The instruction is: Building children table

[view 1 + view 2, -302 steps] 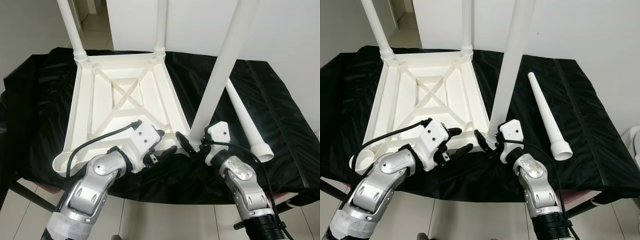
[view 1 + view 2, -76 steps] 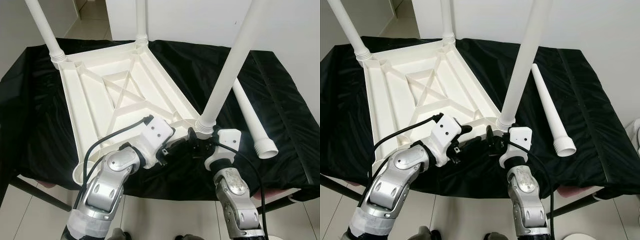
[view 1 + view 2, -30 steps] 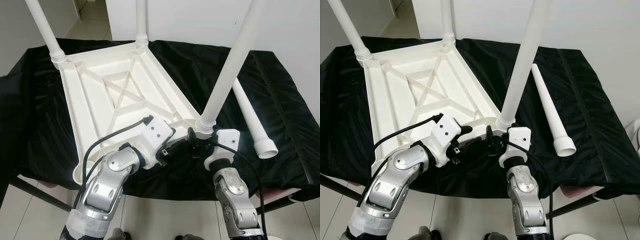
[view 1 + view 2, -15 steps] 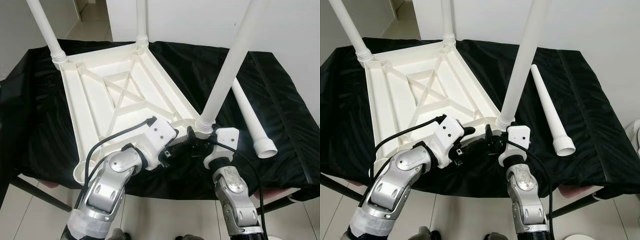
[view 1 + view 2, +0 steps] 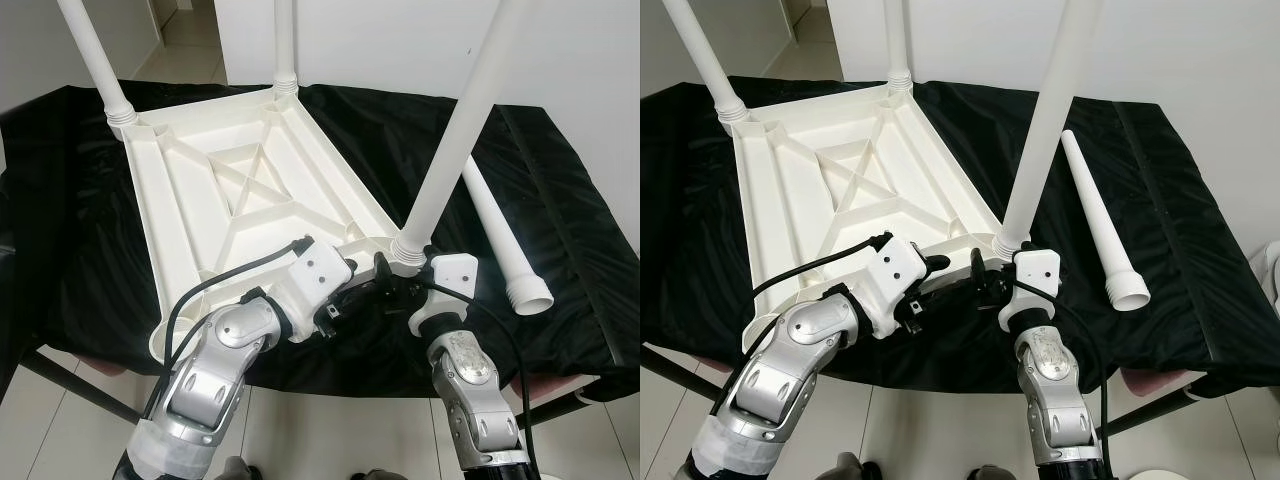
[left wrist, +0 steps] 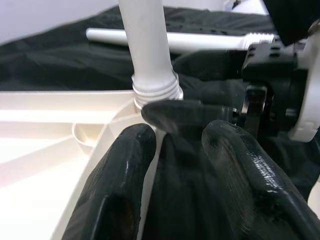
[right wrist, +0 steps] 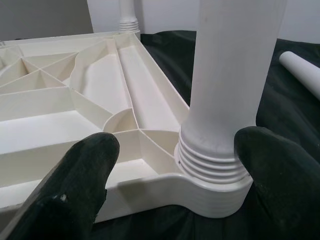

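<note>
The white tabletop (image 5: 180, 215) lies upside down on black cloth. Two legs stand screwed in at its far corners (image 5: 95, 60), (image 5: 285, 45), and a third leg (image 5: 455, 140) stands in the near right corner. My right gripper (image 5: 388, 282) is open, its fingers (image 7: 75, 185) either side of that leg's ribbed base (image 7: 215, 155). My left gripper (image 5: 352, 295) is open just left of it, at the tabletop's near rim (image 6: 150, 165). A loose fourth leg (image 5: 495, 235) lies on the cloth to the right. The near left corner socket (image 5: 165, 338) holds no leg.
The black cloth (image 5: 570, 260) covers a low stand with dark legs (image 5: 70, 385) over a pale tiled floor. A white wall (image 5: 380, 40) rises behind. The cloth's front edge hangs just under both wrists.
Since ten seconds ago the tabletop has turned on the cloth and the right gripper has stayed at the near right leg's base. In the last second the left gripper edged slightly toward that corner.
</note>
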{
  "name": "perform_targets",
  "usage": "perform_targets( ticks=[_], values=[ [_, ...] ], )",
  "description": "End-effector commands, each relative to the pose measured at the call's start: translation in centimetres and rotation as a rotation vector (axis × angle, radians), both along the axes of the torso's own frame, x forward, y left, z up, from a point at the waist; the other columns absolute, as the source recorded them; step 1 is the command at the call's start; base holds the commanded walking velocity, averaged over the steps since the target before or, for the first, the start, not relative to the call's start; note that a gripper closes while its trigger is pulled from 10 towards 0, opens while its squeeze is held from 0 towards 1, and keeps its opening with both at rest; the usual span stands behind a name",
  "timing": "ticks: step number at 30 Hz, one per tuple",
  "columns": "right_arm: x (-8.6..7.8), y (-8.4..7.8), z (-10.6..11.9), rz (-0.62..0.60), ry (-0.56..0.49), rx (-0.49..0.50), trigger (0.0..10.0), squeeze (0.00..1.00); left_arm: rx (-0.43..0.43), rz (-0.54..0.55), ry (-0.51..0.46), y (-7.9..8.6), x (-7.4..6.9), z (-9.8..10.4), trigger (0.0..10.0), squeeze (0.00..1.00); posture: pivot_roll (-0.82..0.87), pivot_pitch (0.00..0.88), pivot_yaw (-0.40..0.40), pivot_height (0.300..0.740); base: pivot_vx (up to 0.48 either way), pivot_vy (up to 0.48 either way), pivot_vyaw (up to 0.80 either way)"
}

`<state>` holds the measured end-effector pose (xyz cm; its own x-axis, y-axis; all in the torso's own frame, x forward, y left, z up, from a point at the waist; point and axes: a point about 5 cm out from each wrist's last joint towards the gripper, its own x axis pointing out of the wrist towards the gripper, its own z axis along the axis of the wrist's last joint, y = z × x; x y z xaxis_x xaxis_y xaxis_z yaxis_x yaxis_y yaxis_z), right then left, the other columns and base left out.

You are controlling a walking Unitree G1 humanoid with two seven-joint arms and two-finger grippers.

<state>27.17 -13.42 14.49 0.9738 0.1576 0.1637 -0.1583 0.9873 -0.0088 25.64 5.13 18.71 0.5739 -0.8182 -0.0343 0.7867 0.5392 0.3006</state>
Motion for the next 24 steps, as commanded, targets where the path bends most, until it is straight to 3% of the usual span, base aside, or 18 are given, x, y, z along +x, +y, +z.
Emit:
perform_targets(
  ticks=[1, 11, 24],
  values=[
    [0.1, 0.0, -0.2, 0.006, 0.007, 0.004, 10.0, 0.00, -0.001, 0.022, -0.011, 0.3, -0.1, 0.0, 10.0, 0.00, -0.13, 0.097, 0.007, 0.740, 0.000, 0.000, 0.00],
    [0.5, -0.4, -0.1, 0.009, 0.008, 0.002, 10.0, 0.00, 0.029, 0.061, -0.055, 1.3, -0.1, 0.0, 10.0, 0.00, -0.11, 0.124, 0.003, 0.740, 0.000, 0.000, 0.00],
    [0.5, -0.4, 0.2, 0.065, -0.006, 0.007, 10.0, 0.00, -0.007, 0.080, -0.043, 2.8, -0.1, 0.7, 10.0, 0.00, -0.09, 0.123, 0.004, 0.740, 0.000, 0.000, 0.00]
  ],
)
